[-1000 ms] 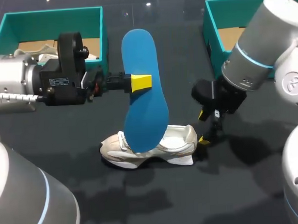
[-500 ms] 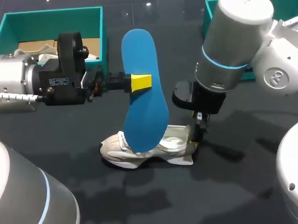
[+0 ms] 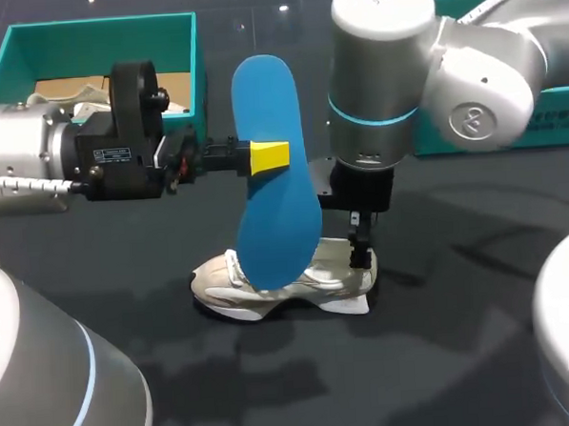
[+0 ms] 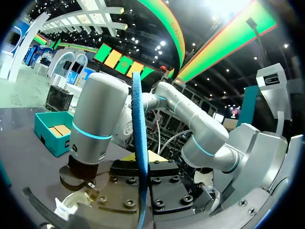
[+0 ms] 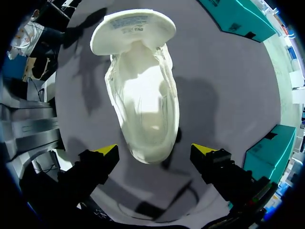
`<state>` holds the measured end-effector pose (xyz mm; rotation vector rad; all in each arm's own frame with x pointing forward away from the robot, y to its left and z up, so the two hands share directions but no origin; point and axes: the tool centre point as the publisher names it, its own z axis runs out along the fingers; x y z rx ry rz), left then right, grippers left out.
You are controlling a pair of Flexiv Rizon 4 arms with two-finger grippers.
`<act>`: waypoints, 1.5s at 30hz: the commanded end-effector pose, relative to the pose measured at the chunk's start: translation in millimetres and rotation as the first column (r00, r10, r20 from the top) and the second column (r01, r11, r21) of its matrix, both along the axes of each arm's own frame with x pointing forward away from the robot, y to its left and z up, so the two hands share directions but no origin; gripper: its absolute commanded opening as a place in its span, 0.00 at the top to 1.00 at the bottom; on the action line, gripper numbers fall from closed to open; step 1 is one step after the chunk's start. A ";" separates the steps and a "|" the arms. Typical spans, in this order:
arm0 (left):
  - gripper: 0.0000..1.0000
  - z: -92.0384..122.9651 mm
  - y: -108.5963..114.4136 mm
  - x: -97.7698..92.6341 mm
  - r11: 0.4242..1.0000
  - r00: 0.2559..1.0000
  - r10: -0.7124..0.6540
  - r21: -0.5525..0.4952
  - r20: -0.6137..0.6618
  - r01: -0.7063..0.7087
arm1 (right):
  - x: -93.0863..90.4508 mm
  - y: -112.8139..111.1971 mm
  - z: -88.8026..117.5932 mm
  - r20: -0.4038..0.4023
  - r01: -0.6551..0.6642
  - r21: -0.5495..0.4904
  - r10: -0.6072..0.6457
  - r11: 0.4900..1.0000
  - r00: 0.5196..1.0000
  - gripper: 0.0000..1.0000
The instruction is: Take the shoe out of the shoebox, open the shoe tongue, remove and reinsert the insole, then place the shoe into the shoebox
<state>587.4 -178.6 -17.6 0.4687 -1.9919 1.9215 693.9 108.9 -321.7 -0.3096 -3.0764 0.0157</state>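
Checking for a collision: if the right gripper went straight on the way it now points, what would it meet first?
The white shoe, at its heel end. It lies straight ahead between the right gripper's open fingers, though how near is unclear.

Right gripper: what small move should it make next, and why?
Probably lower the right gripper and close on the heel of the shoe. Its open fingers straddle the heel; the left gripper holds the insole above it, so steadying should help reinsertion.
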 end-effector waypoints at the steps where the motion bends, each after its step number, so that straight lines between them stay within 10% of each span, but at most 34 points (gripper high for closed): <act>1: 1.00 -1.0 -1.9 -0.3 1.000 1.000 0.002 -0.001 0.000 -0.002 | 1.2 8.8 4.6 0.008 -0.011 -0.049 0.011 0.999 1.000 0.00; 45: 1.00 -1.0 -1.9 -0.3 1.000 1.000 0.002 -0.001 0.000 -0.002 | 38.0 56.5 -48.5 0.059 -0.042 -0.065 0.046 0.997 0.997 0.00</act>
